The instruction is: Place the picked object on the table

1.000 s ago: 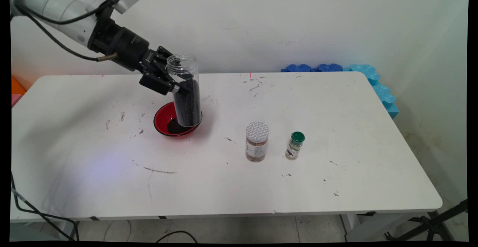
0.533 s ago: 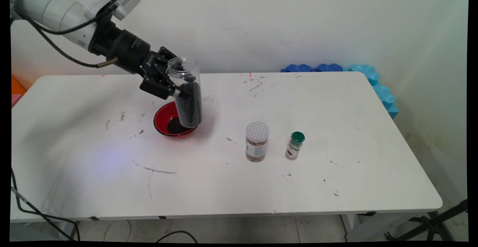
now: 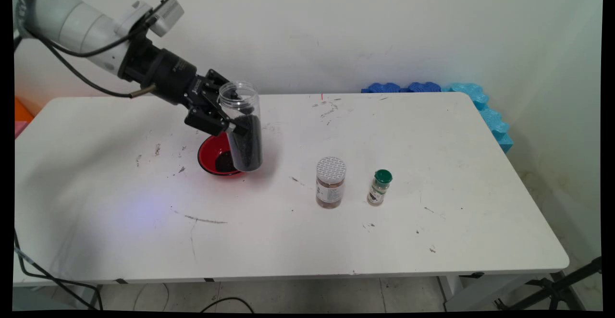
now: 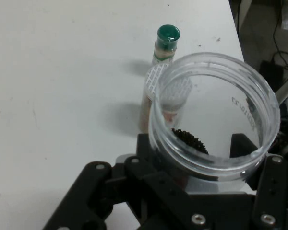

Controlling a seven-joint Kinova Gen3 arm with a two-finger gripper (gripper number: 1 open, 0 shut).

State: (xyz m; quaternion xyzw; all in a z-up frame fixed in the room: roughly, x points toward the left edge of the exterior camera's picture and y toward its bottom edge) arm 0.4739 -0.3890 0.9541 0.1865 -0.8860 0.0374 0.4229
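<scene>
Gripper: I see my gripper (image 3: 229,118) clamped on a clear jar (image 3: 241,126), one finger on each side of its upper wall; in the hand view the black linkage (image 4: 182,201) wraps the jar (image 4: 213,110) just below its rim

Jar: lidless, roughly the lower two thirds full of black grains (image 3: 245,142); it hangs in the air over the right part of the red bowl (image 3: 211,153), clear of the table

Jar axis: the long axis runs close to upright with a slight lean, mouth up and tipped a little toward the arm, base lower and toward the picture's right

Bowl: red, shallow, sits on the white table (image 3: 432,174) left of centre, with a dark heap of grains (image 3: 223,162) inside; the jar hides its right rim from me

Neighbours: a brown spice jar with a patterned white lid (image 3: 330,182) and a small bottle with a green cap (image 3: 380,187) stand upright side by side, near each other but apart, well to the right of the bowl

Open room: I read broad bare tabletop toward the near edge, left of the bowl, and on the far right past the green-capped bottle

Edges: the far edge meets the wall not far behind the gripper; blue foam pieces (image 3: 480,102) lie at the far right corner
</scene>
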